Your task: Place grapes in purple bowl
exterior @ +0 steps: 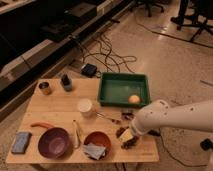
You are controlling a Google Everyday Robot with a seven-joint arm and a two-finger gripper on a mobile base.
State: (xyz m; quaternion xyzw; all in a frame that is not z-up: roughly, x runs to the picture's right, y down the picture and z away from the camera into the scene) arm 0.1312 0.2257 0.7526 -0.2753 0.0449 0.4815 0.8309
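Note:
The grapes (128, 143), a dark lumpy bunch, lie on the wooden table (60, 112) near its front right corner. My gripper (127, 136) comes in from the right on a white arm (165, 118) and sits right over the grapes, hiding part of the bunch. The purple bowl (54, 142) stands at the front left of the table, well to the left of the gripper, and looks empty.
An orange-red bowl (97, 141) with grey cloth stands between the grapes and the purple bowl. Also here are a banana (77, 134), a white cup (85, 106), a green tray (124, 88) with an orange fruit (133, 99), a blue sponge (21, 142), a can (45, 88) and a dark bottle (66, 82).

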